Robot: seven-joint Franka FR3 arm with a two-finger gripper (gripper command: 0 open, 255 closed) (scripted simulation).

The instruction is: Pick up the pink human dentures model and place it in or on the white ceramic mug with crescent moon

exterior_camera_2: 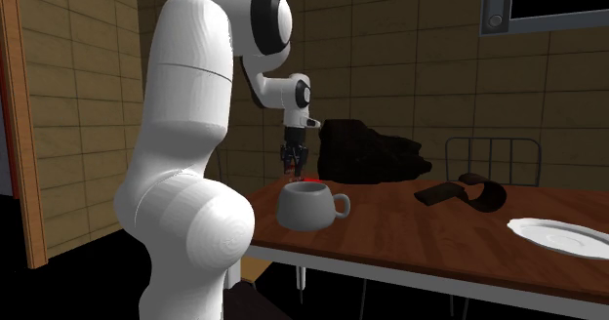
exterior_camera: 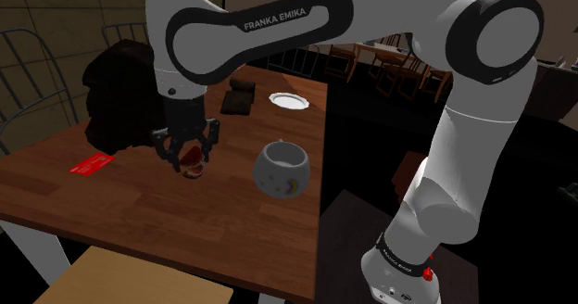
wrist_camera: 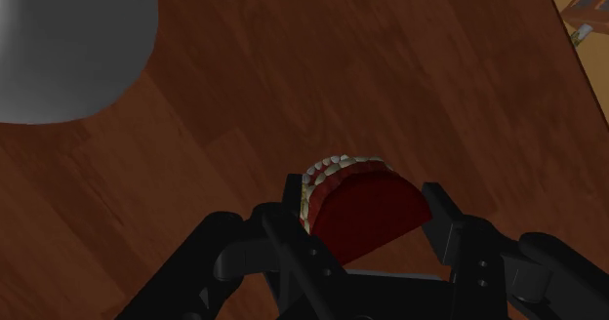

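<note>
Dark wooden surface [exterior_camera: 139, 209] carries a white mug [exterior_camera: 282, 170]; near it the gripper [wrist_camera: 366, 211] fingers [wrist_camera: 441, 216] clasp the dark red dentures model [wrist_camera: 363, 203], long axis spanning finger to finger, teeth turned toward the mug.

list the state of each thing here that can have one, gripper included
gripper: shut on the dentures model
dentures model: dark red, clasped between the fingers, not yet in the mug
mug: upright on the table, apart from the gripper
plate: lying flat on the table
red card: lying flat on the table
</note>
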